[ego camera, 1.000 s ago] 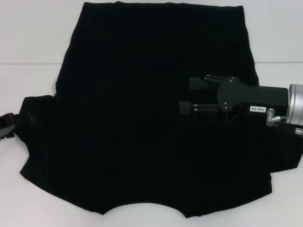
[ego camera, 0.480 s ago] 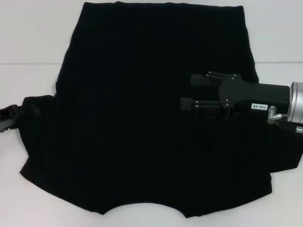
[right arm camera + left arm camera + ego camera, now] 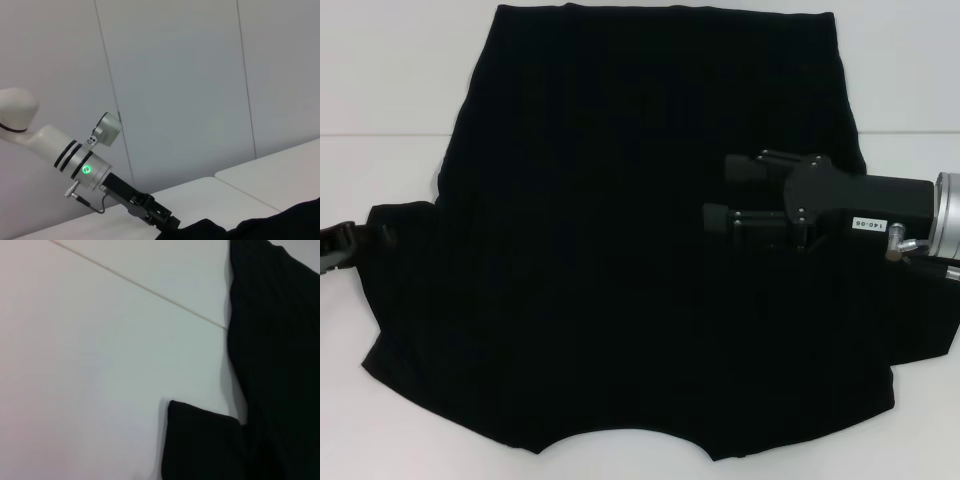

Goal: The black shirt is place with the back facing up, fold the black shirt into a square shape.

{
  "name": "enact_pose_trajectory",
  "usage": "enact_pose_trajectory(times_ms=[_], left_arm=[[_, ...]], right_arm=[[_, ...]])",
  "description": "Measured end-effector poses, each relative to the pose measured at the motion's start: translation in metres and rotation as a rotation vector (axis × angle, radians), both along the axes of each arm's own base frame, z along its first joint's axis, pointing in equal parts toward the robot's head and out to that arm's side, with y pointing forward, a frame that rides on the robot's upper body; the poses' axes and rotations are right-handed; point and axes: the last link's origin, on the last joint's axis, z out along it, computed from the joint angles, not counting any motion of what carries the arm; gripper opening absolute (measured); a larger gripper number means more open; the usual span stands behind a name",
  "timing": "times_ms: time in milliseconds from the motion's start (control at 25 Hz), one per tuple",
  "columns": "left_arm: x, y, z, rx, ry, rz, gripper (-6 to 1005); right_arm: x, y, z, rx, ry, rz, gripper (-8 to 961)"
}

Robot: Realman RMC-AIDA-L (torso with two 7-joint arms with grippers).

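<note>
Head view shows the black shirt (image 3: 650,250) spread flat on the white table (image 3: 380,90), the right gripper (image 3: 718,193) hovering over it with fingers spread, the left gripper (image 3: 350,244) open at its sleeve edge.

black shirt (image 3: 620,260): plain black | table (image 3: 380,70): white | right pincer (image 3: 715,192): black, silver wrist

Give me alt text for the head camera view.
A black shirt lies spread flat on a white table, plain side up. The right gripper hovers open over its right half; the left gripper meets its left sleeve.
</note>
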Motion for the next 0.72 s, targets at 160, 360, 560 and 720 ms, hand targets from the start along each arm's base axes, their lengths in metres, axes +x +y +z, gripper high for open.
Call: enact_pose_trajectory(times_ms=[160, 360, 560, 720], left_arm=[[-0.0008, 0.0006, -0.0016, -0.004, 0.028, -0.01, 801], [-0.0028, 0.0012, -0.0014, 0.004, 0.042, -0.005, 580], [-0.0066, 0.0004, -0.004, 0.004, 0.056, 0.007, 443], [-0.0072, 0.0013, -0.0049, 0.007, 0.064, 0.008, 322]], right_arm=[[0.0002, 0.0004, 0.0007, 0.004, 0.003, -0.002, 882], [0.0002, 0.0006, 0.0011, 0.007, 0.004, -0.002, 882], [0.0002, 0.0007, 0.0013, 0.008, 0.005, -0.003, 881], [0.0004, 0.0008, 0.0014, 0.009, 0.006, -0.004, 881]])
